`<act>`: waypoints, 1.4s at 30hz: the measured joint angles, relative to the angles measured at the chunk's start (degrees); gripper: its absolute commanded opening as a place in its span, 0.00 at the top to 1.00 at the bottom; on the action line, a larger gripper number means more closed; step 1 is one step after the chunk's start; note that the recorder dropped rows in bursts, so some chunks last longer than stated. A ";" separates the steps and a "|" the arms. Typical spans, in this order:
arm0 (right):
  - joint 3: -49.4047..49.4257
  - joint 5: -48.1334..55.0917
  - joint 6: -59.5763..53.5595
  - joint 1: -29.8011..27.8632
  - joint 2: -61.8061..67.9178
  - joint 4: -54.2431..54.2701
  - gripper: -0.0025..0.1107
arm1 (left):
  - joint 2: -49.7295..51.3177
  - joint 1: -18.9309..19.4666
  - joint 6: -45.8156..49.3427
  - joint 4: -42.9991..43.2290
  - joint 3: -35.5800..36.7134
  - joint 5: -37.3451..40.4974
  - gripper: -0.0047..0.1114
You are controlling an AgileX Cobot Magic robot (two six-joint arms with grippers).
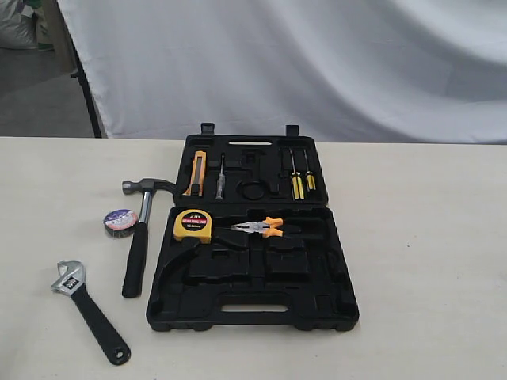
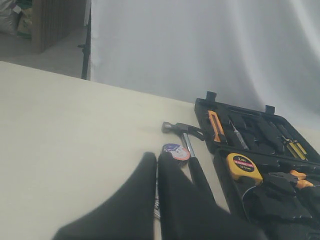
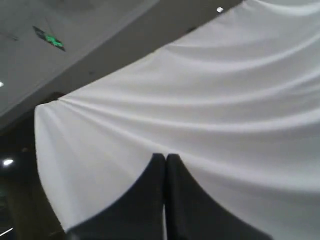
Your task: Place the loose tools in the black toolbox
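The black toolbox (image 1: 253,305) lies open on the table, its two halves spread flat. Left of it lie the claw hammer (image 1: 141,229), the small black tape roll (image 1: 120,221) and the adjustable wrench (image 1: 85,309). Neither gripper shows in the exterior view. In the left wrist view my left gripper (image 2: 157,159) is shut and empty, above the table, with the tape roll (image 2: 175,151) and hammer (image 2: 186,136) just beyond its tips and the toolbox (image 2: 222,150) off to the side. My right gripper (image 3: 165,158) is shut and empty, pointing up at a white cloth.
Inside the toolbox sit a yellow tape measure (image 1: 193,225), orange-sleeved pliers (image 1: 261,228), a yellow knife (image 1: 197,172) and yellow-handled screwdrivers (image 1: 296,184). A white cloth backdrop (image 1: 317,63) hangs behind the table. Bare table (image 1: 428,237) lies right of the toolbox.
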 measured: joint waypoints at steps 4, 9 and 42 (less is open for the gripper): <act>-0.31 -3.15 5.43 0.00 1.18 -14.88 0.98 | 0.00 0.00 0.00 0.00 0.00 0.00 0.95; -4.57 -2.74 13.37 0.00 11.13 -25.94 0.98 | 0.00 0.00 0.00 0.00 0.00 0.00 0.95; -50.20 25.47 43.38 47.66 101.18 -69.07 0.98 | 0.00 0.00 0.00 0.00 0.00 0.00 0.95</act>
